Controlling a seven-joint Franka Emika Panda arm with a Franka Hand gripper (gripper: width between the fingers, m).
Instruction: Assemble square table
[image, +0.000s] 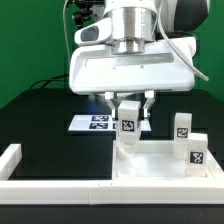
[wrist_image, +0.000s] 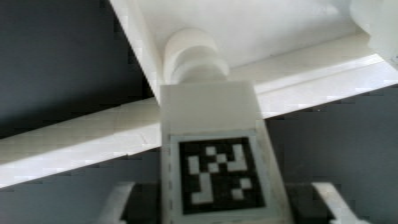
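A tagged table leg (image: 129, 117) is held upright in the gripper (image: 129, 108) above the square tabletop (image: 150, 163).

In the exterior view, the leg is seen clamped between the two fingers (image: 111, 108), which are closed against its sides, with its black-and-white tag turned toward the camera. The tabletop is laid flat on the black table (image: 40, 115) just inside the long white border rail (image: 60, 186), and the held leg is placed over the slab's corner on the exterior view's left; whether the leg's foot is touching the slab cannot be told. Two further legs (image: 182, 126) (image: 196, 149) are stood upright at the slab's side on the exterior view's right. The marker board (image: 97, 123) is seen lying behind the gripper. In the wrist view, the held leg (wrist_image: 217, 150) is shown close up, its tag facing the camera, with a white rounded peg (wrist_image: 192, 52) visible beyond its far end.
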